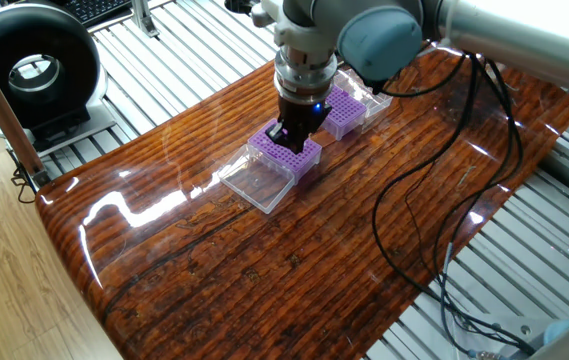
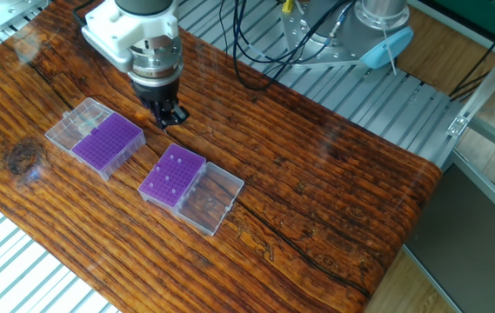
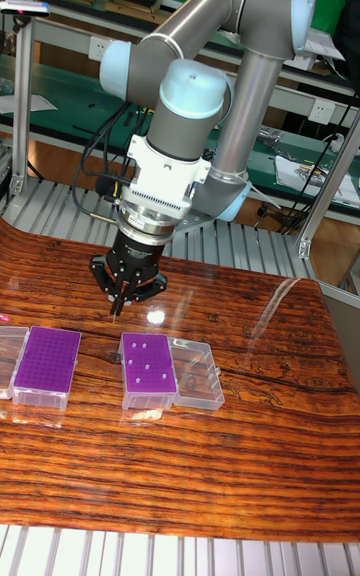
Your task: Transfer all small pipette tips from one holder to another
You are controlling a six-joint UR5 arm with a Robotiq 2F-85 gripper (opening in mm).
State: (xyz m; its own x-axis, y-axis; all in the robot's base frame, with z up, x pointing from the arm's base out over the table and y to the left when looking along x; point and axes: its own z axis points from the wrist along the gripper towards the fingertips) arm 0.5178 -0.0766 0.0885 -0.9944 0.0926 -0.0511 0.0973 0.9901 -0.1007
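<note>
Two purple grid racks lie side by side on the wooden table, each with a clear lid folded open beside it. The right rack [image 2: 172,176] [image 3: 148,368] [image 1: 299,157] holds several small pipette tips [image 2: 174,172], seen as pale dots. No tips show in the left rack [image 2: 108,143] [image 3: 48,364] [image 1: 344,112]. My gripper [image 2: 167,116] [image 3: 118,304] [image 1: 286,133] hangs above the table just behind the racks, jaws together. Whether anything sits between its fingertips is too small to tell.
Clear lids [image 2: 212,200] [image 2: 75,123] flank the racks. Black cables [image 1: 434,200] trail over the table's right side. A black round device [image 1: 29,70] stands off the table's end. Metal slat surfaces surround the wooden top.
</note>
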